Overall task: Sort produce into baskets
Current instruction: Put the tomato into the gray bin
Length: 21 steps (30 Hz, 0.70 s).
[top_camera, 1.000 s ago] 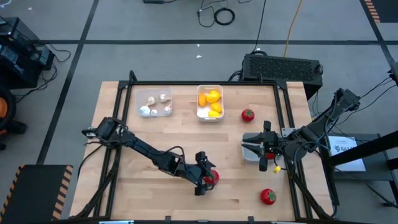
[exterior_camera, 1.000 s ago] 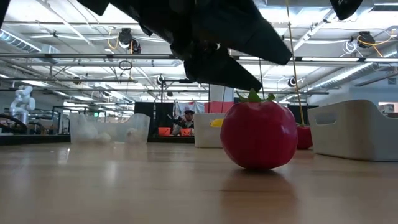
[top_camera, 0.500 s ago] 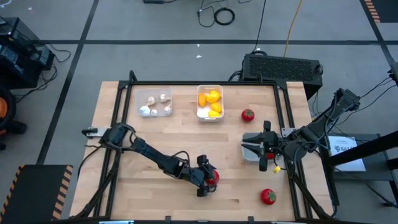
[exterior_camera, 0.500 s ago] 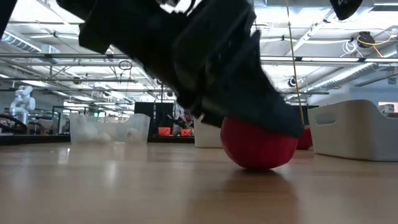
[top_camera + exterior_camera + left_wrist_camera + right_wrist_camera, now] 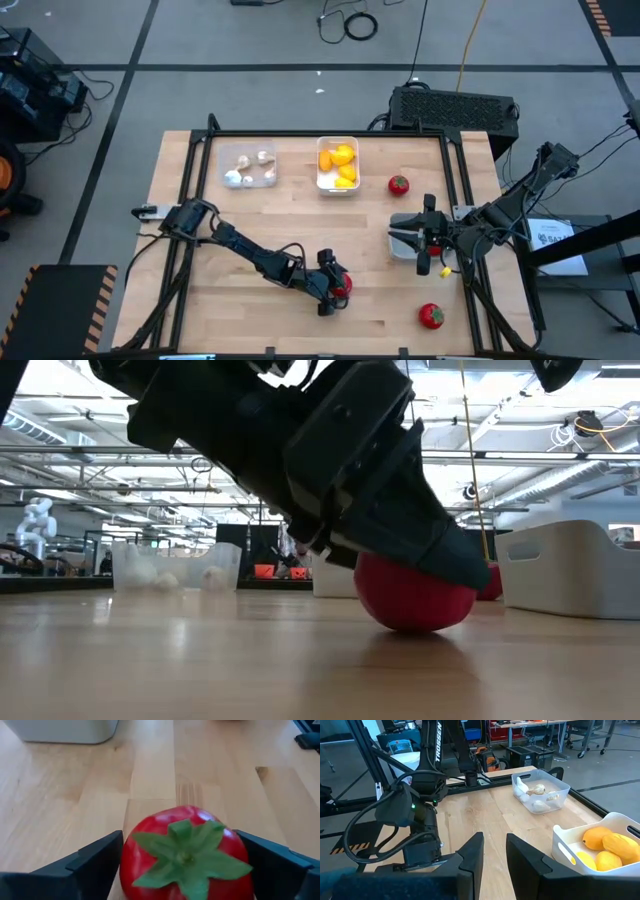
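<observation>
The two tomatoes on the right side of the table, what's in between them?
In the high view, the right gripper and the grey basket sit between the far tomato and the near tomato.

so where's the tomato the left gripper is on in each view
High view: tomato at lower centre, at the left gripper.
Low view: centre right, under the gripper.
Left wrist view: bottom centre, between the fingers.
Right wrist view: not in it.
Shared landmark: white basket of yellow fruit.
</observation>
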{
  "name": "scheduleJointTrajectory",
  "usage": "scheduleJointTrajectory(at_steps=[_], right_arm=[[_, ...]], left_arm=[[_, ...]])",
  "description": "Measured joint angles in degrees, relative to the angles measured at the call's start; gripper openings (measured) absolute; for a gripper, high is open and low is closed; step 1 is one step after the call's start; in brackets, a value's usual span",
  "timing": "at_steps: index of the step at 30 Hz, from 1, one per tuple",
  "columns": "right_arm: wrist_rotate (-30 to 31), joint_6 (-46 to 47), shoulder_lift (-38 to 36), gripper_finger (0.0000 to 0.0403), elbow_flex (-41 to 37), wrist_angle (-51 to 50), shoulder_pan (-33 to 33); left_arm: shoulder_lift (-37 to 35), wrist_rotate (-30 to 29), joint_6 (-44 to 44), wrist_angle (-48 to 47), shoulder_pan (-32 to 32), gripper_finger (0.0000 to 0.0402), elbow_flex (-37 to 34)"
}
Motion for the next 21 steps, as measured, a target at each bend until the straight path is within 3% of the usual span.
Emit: scheduleJointTrajectory(at_steps=[7,21], right_arm=[[0.0,0.02,0.0,0.0075,-0.01,0.0,0.0],[-0.01,0.01,0.0,0.0075,0.0,0.0,0.0]], left_arm=[[0.0,0.0,-0.04,-0.06,0.0,0.0306,0.0],[-4.28,-2.49,3.04,4.61,0.47,0.0312,0.0]])
